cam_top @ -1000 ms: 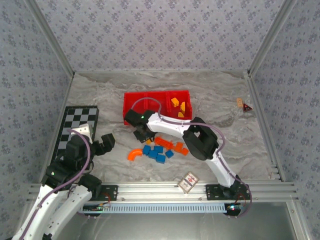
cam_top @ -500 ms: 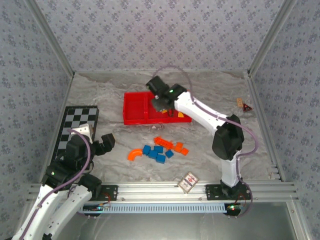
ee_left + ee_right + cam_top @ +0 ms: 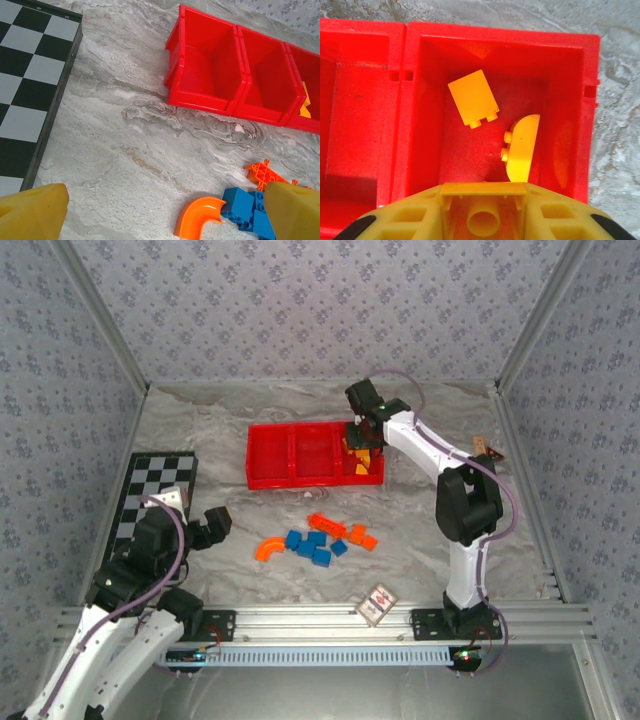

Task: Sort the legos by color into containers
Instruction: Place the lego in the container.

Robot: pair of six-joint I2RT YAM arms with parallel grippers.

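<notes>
**Top external view: right arm has swung from the pile up to the tray**

Largest first: the red tray lies just above the frame's centre, where it was a second ago. My right arm has moved. A second ago it was bent low over the loose bricks at mid-frame. Now it stretches to the upper right of centre, over the tray's right compartment.

My right gripper hangs above that compartment with its jaws closed on a yellow brick, hollow underside towards the wrist camera. Three yellow pieces already lie on the floor below, so I judge this the right place to let go. The drop is not yet done.

My left gripper has not stirred at the lower left. Its jaws are spread wide and hold nothing.

Left on the table below the tray are the blue bricks, the orange-red bricks and the orange arch. The tray's other two compartments have no bricks yet, so most of the sorting remains.
</notes>
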